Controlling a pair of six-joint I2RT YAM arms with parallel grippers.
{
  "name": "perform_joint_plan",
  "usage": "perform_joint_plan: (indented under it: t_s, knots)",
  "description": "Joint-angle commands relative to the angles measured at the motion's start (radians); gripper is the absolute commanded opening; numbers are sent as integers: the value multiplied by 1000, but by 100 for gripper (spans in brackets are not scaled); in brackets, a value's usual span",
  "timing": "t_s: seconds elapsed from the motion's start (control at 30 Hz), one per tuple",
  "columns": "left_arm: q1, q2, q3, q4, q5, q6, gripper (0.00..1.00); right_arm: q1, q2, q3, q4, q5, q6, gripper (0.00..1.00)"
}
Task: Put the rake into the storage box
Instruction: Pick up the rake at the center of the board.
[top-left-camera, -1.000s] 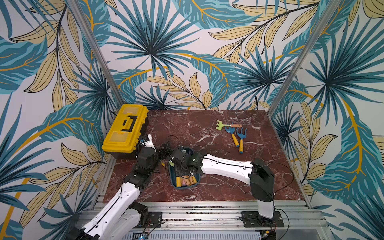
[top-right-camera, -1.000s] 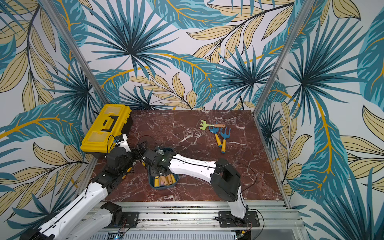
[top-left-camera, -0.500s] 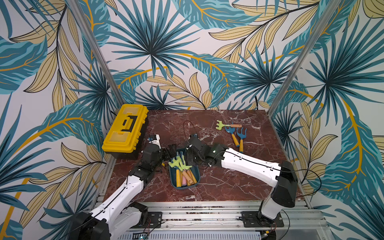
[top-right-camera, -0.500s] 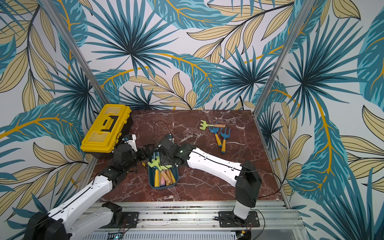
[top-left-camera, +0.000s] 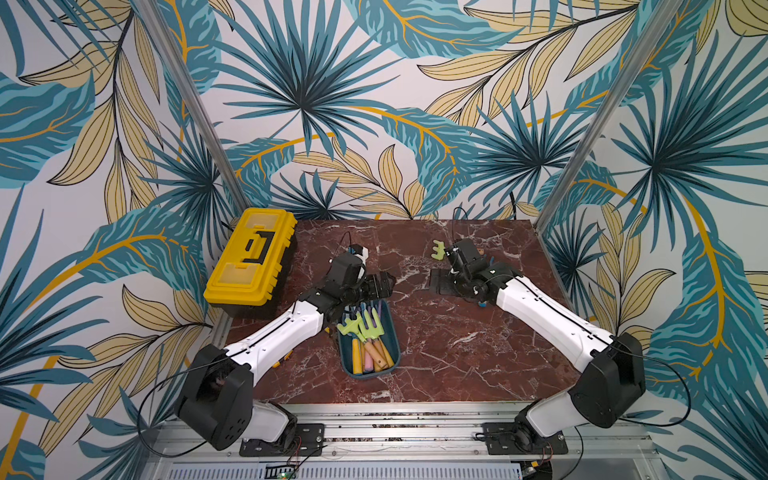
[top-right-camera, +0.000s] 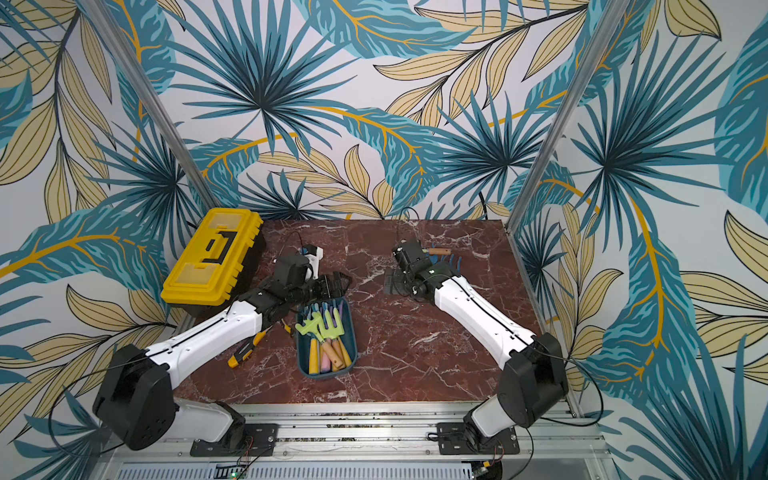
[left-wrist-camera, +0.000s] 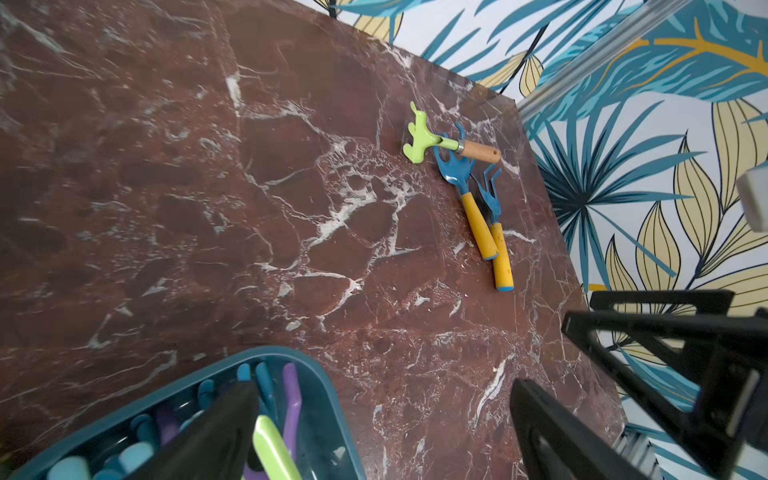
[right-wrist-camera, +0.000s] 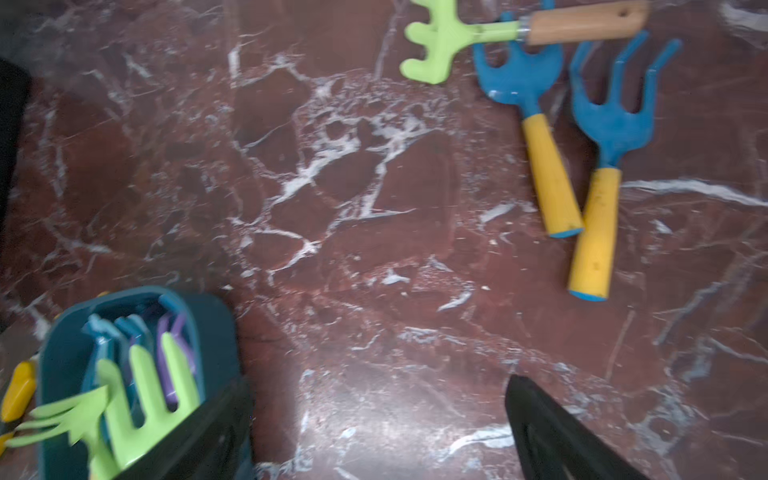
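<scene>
- Storage box (top-left-camera: 396, 332), mid-table, is crowded with tools; another could ride up over its rim.
- My right claw (right-wrist-camera: 378, 382) and left claw (left-wrist-camera: 384, 384) are both spread, empty.
- Green rake (right-wrist-camera: 449, 35) lies at the far right edge, crossing a blue fork (right-wrist-camera: 519, 83); I might snag both.

Robot lab test cell: leaf-print backdrop panels (top-left-camera: 374, 83) beyond and beside my left gripper (top-left-camera: 384, 286), aluminium posts (top-left-camera: 193, 104), marble-print tabletop (top-left-camera: 449, 357) below it, my arms (top-left-camera: 552, 320) bolted to a rail (top-left-camera: 395, 424) behind.
</scene>
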Motion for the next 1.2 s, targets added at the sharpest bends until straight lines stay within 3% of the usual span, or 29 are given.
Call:
perform_joint_plan:
  t_s: [0.0, 0.27, 0.4, 0.73, 0.9, 1.17]
  knots:
    - [-22, 49, 85, -79, 32, 29, 100, -92, -13, -39, -5, -17, -45, 99]
    - [-25, 55, 96, -90, -10, 59, 100, -317, 67, -56, 44, -63, -29, 99]
    - [-24, -2, 53, -85, -63, 88, 100, -371, 150, -25, 63, -87, -2, 87]
    - [-21, -210, -204, 71, -267, 157, 100, -403, 341, 59, 91, -58, 70, 61]
    - [-8, -254, -269, 120, -291, 165, 100, -424, 411, 107, 88, -46, 84, 53]
    - [-1, -268, -287, 127, -273, 154, 100, -427, 507, 173, 71, -51, 82, 52]
